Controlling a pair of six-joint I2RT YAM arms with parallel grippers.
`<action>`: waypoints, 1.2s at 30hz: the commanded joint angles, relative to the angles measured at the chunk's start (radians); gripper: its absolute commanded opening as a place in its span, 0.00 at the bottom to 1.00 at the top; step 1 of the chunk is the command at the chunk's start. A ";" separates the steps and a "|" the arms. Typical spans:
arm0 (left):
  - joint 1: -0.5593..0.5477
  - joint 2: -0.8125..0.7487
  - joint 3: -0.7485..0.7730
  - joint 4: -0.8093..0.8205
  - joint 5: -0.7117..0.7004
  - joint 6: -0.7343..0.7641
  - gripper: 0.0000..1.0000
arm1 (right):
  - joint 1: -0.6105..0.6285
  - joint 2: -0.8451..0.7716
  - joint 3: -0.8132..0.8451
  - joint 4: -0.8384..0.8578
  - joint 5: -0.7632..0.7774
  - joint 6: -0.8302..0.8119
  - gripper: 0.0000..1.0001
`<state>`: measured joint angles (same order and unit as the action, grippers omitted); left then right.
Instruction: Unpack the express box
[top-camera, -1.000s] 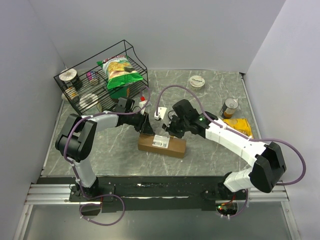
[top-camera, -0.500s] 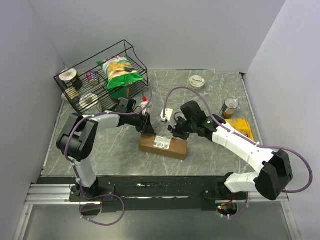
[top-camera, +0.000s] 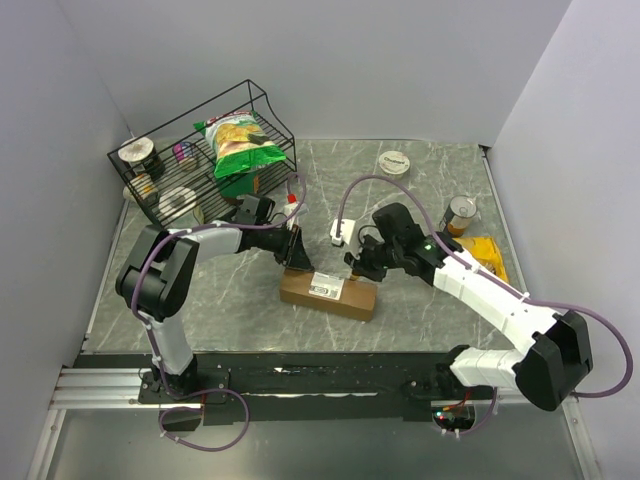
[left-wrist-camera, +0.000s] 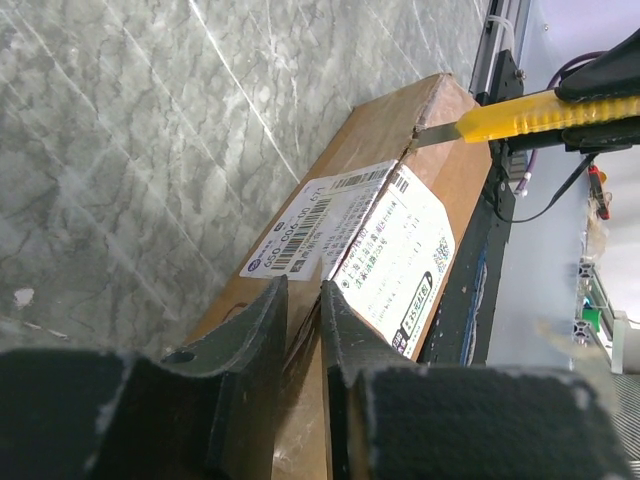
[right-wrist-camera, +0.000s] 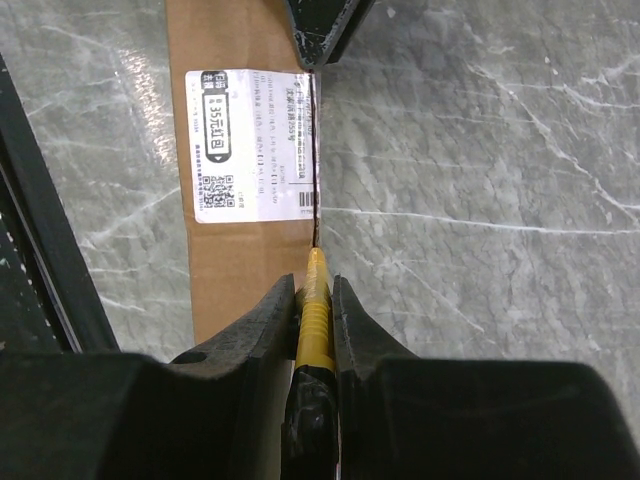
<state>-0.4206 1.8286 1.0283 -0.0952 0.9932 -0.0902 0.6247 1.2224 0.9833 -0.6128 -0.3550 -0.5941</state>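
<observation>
The express box (top-camera: 327, 294), a long brown carton with a white label, lies on the marble table in front of both arms. My left gripper (top-camera: 297, 262) is at its left end. In the left wrist view the gripper (left-wrist-camera: 305, 300) is closed to a narrow gap on the box (left-wrist-camera: 380, 200) at its top seam. My right gripper (top-camera: 360, 268) is shut on a yellow utility knife (right-wrist-camera: 316, 310). The knife's blade (left-wrist-camera: 435, 135) sits in the seam near the box's right end. A dark cut line (right-wrist-camera: 315, 150) runs along the label edge towards the left gripper's tip (right-wrist-camera: 320, 30).
A black wire rack (top-camera: 270, 105) at the back left holds a chip bag (top-camera: 240, 140) and cans. A round white tub (top-camera: 395, 163), a tin can (top-camera: 460, 213) and a yellow bag (top-camera: 478, 250) are at the right.
My right gripper has moved right along the box top with the knife, from beside the label to the box's right end. The left gripper has stayed at the left end.
</observation>
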 joint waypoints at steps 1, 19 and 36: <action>0.017 0.055 -0.024 -0.086 -0.185 0.076 0.20 | -0.039 -0.046 -0.031 -0.223 0.070 -0.029 0.00; 0.016 0.023 -0.043 -0.083 -0.159 0.121 0.13 | -0.077 0.019 -0.043 -0.182 0.004 0.002 0.00; -0.078 -0.305 0.050 -0.185 -0.178 0.449 0.54 | -0.043 0.094 0.098 -0.211 -0.001 0.092 0.00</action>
<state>-0.4351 1.6077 1.0447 -0.2218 0.8795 0.1631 0.5739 1.2858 1.0252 -0.7811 -0.3901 -0.5644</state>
